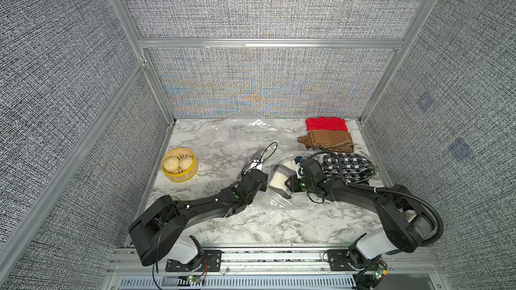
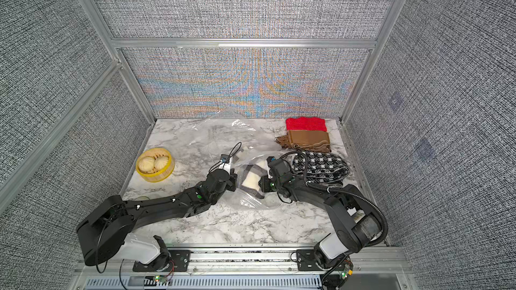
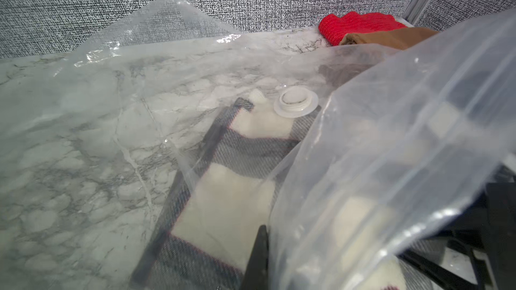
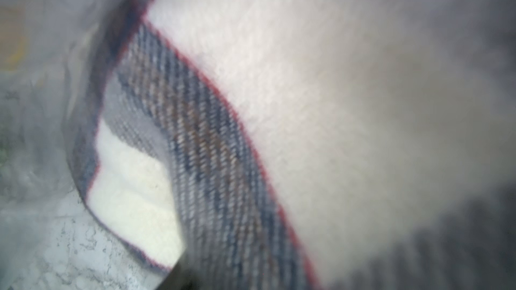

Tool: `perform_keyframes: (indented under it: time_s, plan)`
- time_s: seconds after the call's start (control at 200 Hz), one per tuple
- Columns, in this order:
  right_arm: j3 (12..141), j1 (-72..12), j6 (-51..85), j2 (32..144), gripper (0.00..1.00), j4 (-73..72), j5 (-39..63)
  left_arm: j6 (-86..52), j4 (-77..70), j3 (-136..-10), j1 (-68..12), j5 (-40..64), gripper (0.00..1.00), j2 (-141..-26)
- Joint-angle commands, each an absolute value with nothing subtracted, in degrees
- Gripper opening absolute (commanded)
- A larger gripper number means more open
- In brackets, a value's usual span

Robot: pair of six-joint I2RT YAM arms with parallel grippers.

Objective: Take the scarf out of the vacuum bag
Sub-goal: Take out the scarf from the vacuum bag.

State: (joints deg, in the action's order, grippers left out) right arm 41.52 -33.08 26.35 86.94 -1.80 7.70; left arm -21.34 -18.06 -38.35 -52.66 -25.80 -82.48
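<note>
Our left end effector clamps the bag open so the right end effector, grip unclear, can reach the scarf.

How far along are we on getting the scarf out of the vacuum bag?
Done: the vacuum bag mouth looks open, with its film lifted.
In hand: the left end effector is shut, seemingly on the bag's edge. The right end effector is against the plaid scarf, grip unclear.
Left: the scarf lies under film by the valve, so the whole pull-out remains.
</note>
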Motion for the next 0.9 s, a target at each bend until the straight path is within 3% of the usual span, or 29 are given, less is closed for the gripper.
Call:
perform_keyframes:
  time_s: [0.0,0.05,0.07,0.435,0.896]
  plan:
    - [41.9,-33.4,27.5,84.6,0.66,0.5,7.6,-21.1,-19.1,-37.8,-52.5,-26.6,0.00,-82.9]
    - [40.5,-33.5,28.9,82.6,0.94,0.6,7.2,-20.8,-19.2,-37.9,-52.5,-27.5,0.00,-83.4]
    - [39.8,-33.5,29.6,82.0,0.99,0.4,6.8,-20.7,-19.1,-38.0,-52.5,-27.8,0.00,-83.7]
    - [28.5,-33.8,40.5,84.9,0.99,-18.6,13.1,-18.9,-23.5,-41.9,-50.5,-23.6,0.00,-95.9]
    - [35.3,-36.5,46.8,103.5,0.98,-36.9,11.4,-25.0,-25.8,-42.2,-47.9,-15.7,0.00,-108.5]
